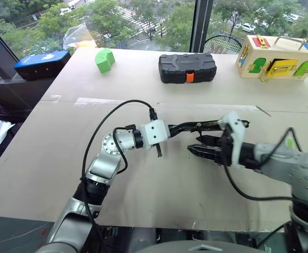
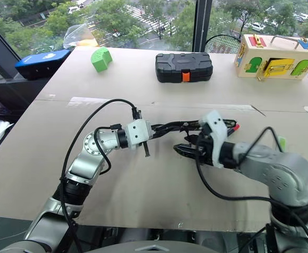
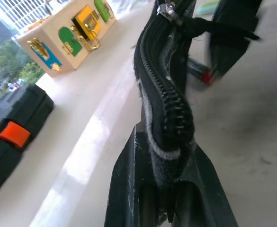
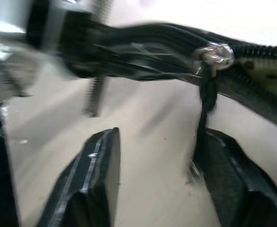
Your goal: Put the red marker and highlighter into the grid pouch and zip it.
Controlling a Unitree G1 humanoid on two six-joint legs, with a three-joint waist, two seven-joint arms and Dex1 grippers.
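Nearest thing you've got is the left gripper [image 3: 164, 189], and it's clamped hard on the end of the grid pouch [image 3: 164, 109], with the fabric edge and zipper teeth bunched up right between its fingers. So your anchor side is sorted; it's holding the pouch up off the table [image 1: 143, 190], stretched out toward the other arm.

The right gripper [image 4: 162, 184] has its fingers spread apart, nothing pinched. The black zipper cord [image 4: 203, 118] hangs down from the metal slider [image 4: 215, 56] right next to one finger, but I can't tell if it's actually brushing it or just close. Either way, you're not pulling on it right now.

As for progress: the zipper looks run only part of the way, since the slider sits about midway along from the left gripper's end and the teeth behind it look meshed. But you can spot a bit of red [image 2: 236, 126] poking out at the far end of the pouch, which I'd guess is the red marker's tip, so that end isn't shut. There's a pale green patch past the slider in the right wrist view, probably the highlighter [image 4: 266, 78] inside.

I'd say what's left is grabbing that cord again and finishing the rest of the zip
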